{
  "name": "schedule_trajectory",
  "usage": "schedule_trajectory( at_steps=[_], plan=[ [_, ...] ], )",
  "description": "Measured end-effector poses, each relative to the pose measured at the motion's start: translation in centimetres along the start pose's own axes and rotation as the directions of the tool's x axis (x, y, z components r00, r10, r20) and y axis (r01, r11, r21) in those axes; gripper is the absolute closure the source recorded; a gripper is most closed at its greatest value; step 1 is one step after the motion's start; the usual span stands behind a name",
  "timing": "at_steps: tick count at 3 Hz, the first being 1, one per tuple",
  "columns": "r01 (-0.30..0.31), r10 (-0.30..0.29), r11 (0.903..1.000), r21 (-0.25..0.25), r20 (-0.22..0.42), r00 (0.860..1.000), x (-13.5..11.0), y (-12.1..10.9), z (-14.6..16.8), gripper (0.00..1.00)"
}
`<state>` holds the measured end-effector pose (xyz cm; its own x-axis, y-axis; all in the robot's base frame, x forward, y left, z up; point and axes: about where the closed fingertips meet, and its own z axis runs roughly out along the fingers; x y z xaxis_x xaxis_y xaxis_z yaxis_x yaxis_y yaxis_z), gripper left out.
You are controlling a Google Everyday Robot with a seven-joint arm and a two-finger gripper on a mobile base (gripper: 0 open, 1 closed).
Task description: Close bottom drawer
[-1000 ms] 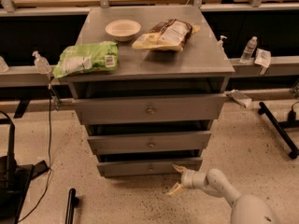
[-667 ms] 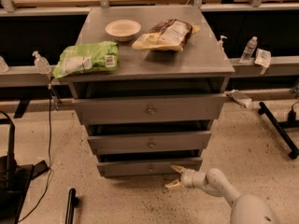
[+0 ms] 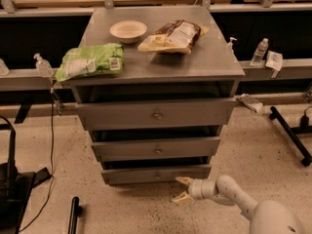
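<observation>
The bottom drawer [image 3: 156, 174] is the narrowest grey front of the cabinet, low near the floor, with a small round knob at its centre. It stands slightly pulled out, with a dark gap above it. My gripper [image 3: 180, 189] is at the end of a white arm coming from the lower right. It sits just in front of and below the drawer's right part, pointing left. Its two yellowish fingers [image 3: 183, 180] are spread apart and hold nothing.
The mid drawer [image 3: 157, 148] and top drawer [image 3: 156, 114] are above, also a little out. On the cabinet top [image 3: 214, 62] lie a green bag [image 3: 90, 61], a white bowl [image 3: 128, 30] and a brown snack bag [image 3: 174, 36]. A black stand [image 3: 73, 213] is at lower left.
My gripper has moved a little to the left and slightly away from the bottom drawer's front. The drawers have not visibly moved.
</observation>
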<state>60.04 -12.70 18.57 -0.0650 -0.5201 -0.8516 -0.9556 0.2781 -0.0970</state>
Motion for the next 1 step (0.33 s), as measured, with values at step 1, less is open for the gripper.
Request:
schedule_trajectory(
  at_steps=[1],
  plan=[
    [0.0,0.0,1.0,-0.005,0.002,1.0,-0.09,0.19,0.28,0.07]
  ],
)
